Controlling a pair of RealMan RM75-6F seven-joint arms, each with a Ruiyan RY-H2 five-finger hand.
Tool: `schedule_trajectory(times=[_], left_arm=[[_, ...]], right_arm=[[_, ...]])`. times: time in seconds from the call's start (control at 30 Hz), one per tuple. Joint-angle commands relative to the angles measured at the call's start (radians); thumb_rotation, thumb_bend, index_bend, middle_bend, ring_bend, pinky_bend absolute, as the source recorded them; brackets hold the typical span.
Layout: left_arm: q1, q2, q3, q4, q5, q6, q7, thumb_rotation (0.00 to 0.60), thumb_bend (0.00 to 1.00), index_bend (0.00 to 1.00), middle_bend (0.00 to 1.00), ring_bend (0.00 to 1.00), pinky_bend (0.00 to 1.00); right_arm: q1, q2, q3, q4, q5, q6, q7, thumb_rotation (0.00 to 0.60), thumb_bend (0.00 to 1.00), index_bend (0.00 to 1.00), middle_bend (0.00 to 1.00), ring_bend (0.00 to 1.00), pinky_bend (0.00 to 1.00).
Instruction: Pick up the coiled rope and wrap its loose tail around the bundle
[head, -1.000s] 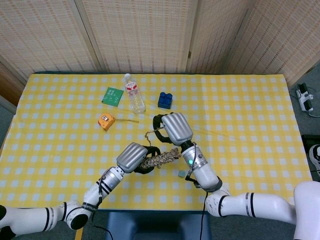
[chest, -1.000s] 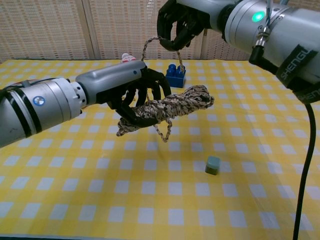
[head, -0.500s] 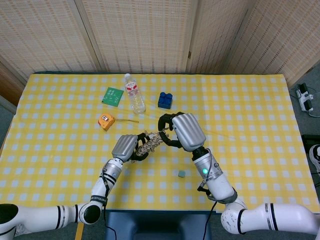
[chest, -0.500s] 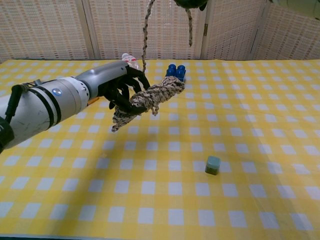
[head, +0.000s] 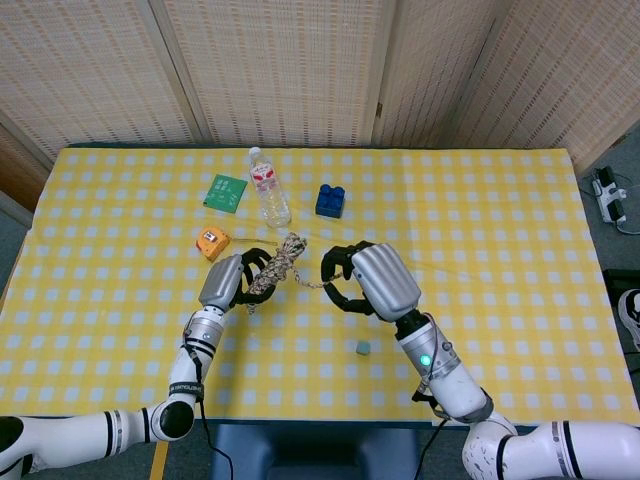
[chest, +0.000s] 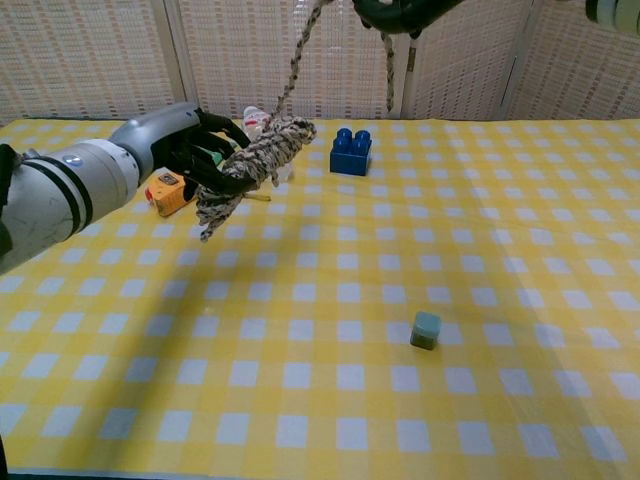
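Tan braided rope sits bundled in our left hand, which clasps it in the air above the table's middle, its long axis slanting up toward the far edge. Its tail runs from the bundle's upper end to our right hand, which pinches it just beside and higher.

yellow checked cloth covers the table. clear bottle lies at the far side, green card just left of it, blue brick to its right. orange tape measure sits nearer. small grey-green cube sits alone up front.
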Motion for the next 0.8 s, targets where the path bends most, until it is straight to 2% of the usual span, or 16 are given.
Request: schedule_trajectory(times=[0.03, 0.4, 0.63, 0.8], left_arm=[[0.012, 0.001, -0.045, -0.015, -0.041, 0.0, -0.059, 0.6, 0.77, 0.64, 0.65, 0.65, 0.75], [0.071, 0.069, -0.157, -0.062, -0.077, -0.043, -0.286, 0.6, 0.77, 0.64, 0.65, 0.65, 0.75], [0.113, 0.129, -0.208, -0.125, -0.09, -0.126, -0.446, 0.6, 0.77, 0.64, 0.65, 0.65, 0.75], [0.152, 0.182, -0.211, -0.189, -0.017, -0.186, -0.546, 0.6, 0.77, 0.64, 0.65, 0.65, 0.75]], right_arm=[[-0.013, 0.001, -0.041, 0.001, -0.036, -0.014, 0.007, 0.6, 0.69, 0.78, 0.57, 0.6, 0.52], [-0.087, 0.013, -0.182, 0.118, -0.131, -0.06, 0.128, 0.6, 0.7, 0.79, 0.59, 0.6, 0.52], [-0.092, -0.014, -0.192, 0.21, -0.11, -0.102, 0.173, 0.6, 0.7, 0.79, 0.59, 0.6, 0.52], [-0.086, -0.041, -0.171, 0.265, -0.067, -0.128, 0.199, 0.6, 0.7, 0.79, 0.59, 0.6, 0.52]])
